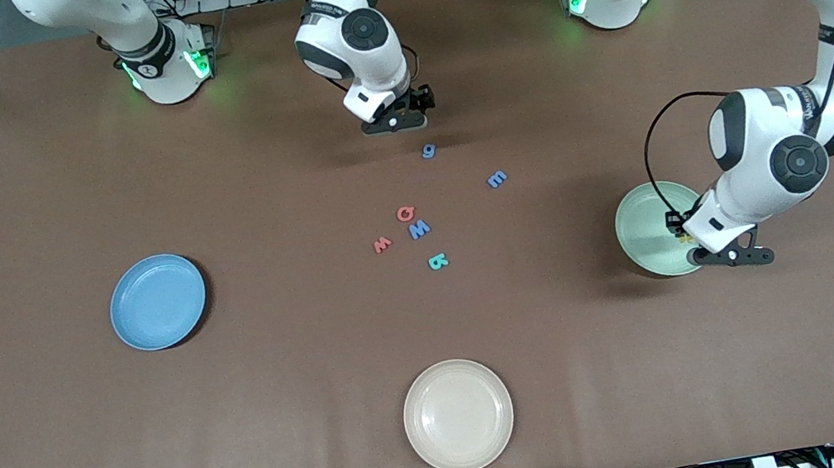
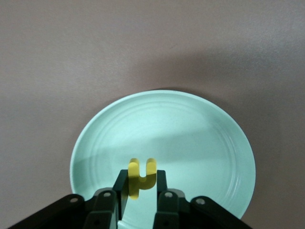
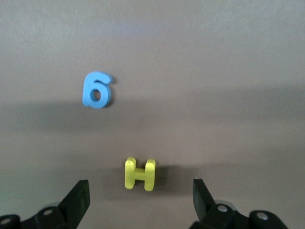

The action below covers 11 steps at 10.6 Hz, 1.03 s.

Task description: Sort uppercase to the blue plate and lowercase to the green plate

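My left gripper (image 1: 685,237) (image 2: 141,174) hangs over the green plate (image 1: 644,230) (image 2: 200,143), opening around the yellow h (image 2: 140,182), which sits between its fingers just above the plate. My right gripper (image 1: 398,115) (image 3: 140,183) stands open low over the yellow H (image 3: 140,174), which lies flat on the table between the spread fingers. The blue g (image 1: 428,151) (image 3: 96,89) lies close by. Nearer the front camera lie the blue E-like letter (image 1: 497,179), red Q (image 1: 405,213), blue W (image 1: 419,228), small red w (image 1: 383,244) and teal R (image 1: 437,262). The blue plate (image 1: 157,301) holds nothing.
A cream plate (image 1: 458,416) sits near the table's front edge, in the middle. The brown table top (image 1: 84,454) stretches wide around the plates. The letters cluster mid-table between the blue and green plates.
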Available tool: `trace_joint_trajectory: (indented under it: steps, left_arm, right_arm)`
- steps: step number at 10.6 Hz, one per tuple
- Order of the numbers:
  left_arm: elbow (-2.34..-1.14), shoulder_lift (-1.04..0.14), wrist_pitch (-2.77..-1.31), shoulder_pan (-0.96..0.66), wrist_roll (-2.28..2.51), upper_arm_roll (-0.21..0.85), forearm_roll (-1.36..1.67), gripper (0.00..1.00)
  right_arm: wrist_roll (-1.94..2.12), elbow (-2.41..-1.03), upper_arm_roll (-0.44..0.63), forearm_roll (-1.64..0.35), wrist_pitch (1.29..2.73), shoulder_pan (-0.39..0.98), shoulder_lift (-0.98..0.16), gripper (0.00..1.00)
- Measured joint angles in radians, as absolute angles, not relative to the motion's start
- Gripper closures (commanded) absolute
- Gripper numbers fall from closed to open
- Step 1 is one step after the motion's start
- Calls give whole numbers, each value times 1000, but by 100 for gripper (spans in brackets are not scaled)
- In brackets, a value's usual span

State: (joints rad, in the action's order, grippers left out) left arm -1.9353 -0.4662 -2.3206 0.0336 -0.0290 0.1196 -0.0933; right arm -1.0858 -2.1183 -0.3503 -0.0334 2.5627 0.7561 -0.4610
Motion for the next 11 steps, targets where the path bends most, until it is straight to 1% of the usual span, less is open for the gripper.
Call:
trace_joint_trajectory:
  steps: [2, 3, 6, 7, 9, 10, 11]
  left_arm:
    - [-1936, -462, -2322, 22, 68, 128, -87, 0]
    - [-1935, -457, -2322, 9, 125, 145, -87, 0]
    - [-1935, -432, -2308, -24, 236, 215, -87, 0]
    - [-1935, -423, -2291, -37, 280, 246, -87, 0]
    - [-1936, -419, -2271, -50, 443, 326, -87, 0]
    - [-1938, -418, -2262, -56, 530, 362, -87, 0]
    - [-1940, -418, -2248, -62, 609, 389, -87, 0]
  right_arm:
    - [-1086, -2118, -349, -32, 2586, 771, -475, 10]
    - [-1087, -2118, -343, -30, 2600, 781, -484, 10]
    - [-1091, -2118, -306, -12, 2646, 820, -515, 28]
    - [-1091, -2118, -301, -9, 2652, 823, -521, 30]
    - [-1091, -2117, -296, -5, 2659, 823, -528, 40]
    - [-1093, -2117, -295, -4, 2657, 823, -527, 48]
    - [-1093, -2117, -295, -3, 2656, 823, -527, 49]
